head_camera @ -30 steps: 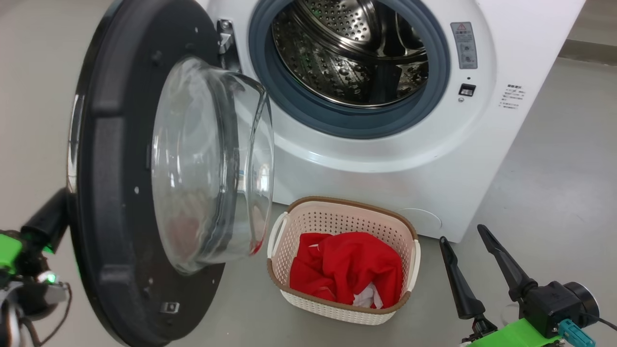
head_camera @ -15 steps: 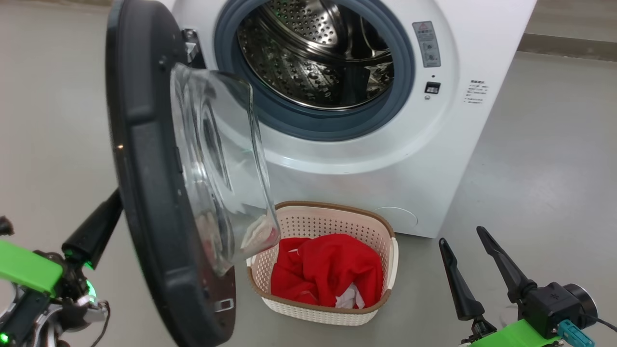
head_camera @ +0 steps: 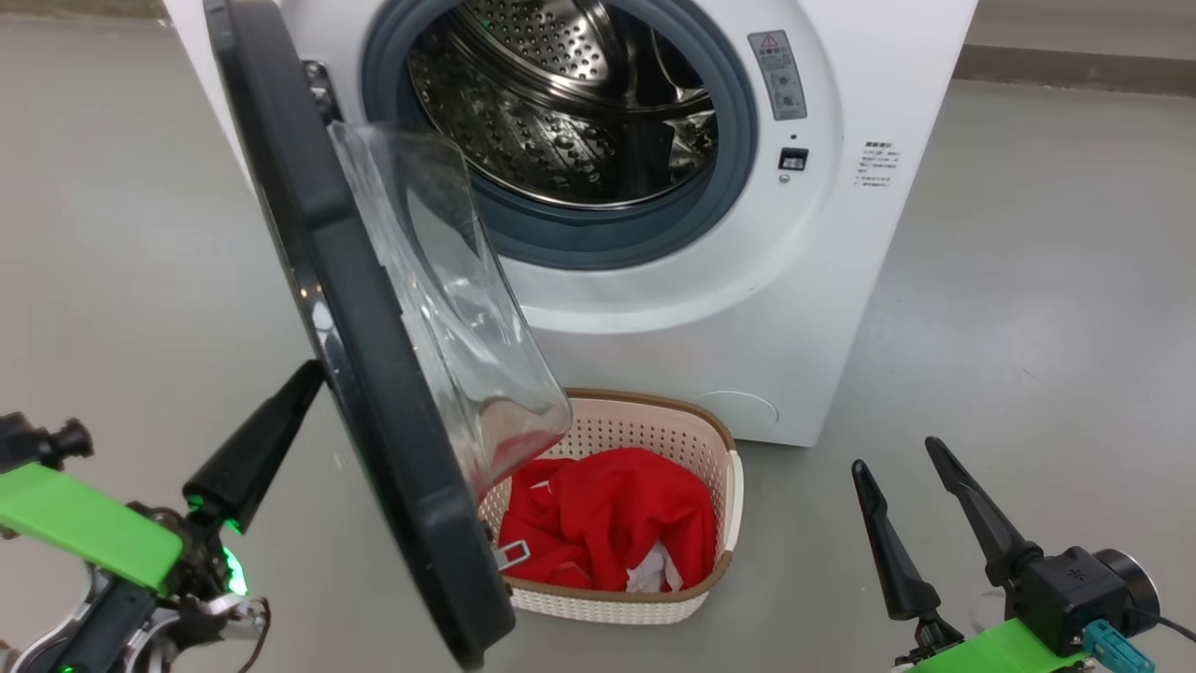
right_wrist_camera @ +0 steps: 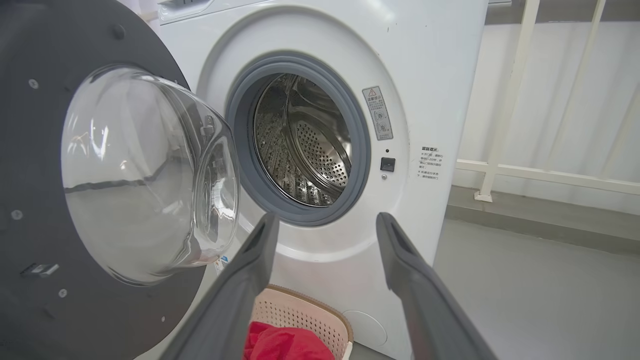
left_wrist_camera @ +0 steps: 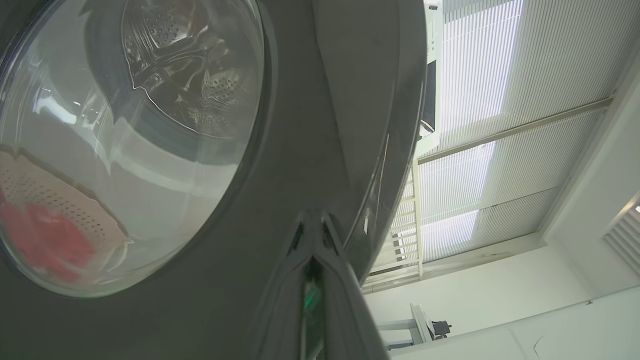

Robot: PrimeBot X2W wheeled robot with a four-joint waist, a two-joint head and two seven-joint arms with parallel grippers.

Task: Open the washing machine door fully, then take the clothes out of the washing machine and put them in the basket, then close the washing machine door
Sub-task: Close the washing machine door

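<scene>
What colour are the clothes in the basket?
Bright red with a little white. The clothes show best in the head view.

Smooth grey floor (head_camera: 1028,308) carried the white washing machine (head_camera: 673,355). The cream basket (head_camera: 617,606) stood on it, just before the machine's front.

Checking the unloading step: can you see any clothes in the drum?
No, the visible drum is bare steel; the clothes lie in the basket.
</scene>
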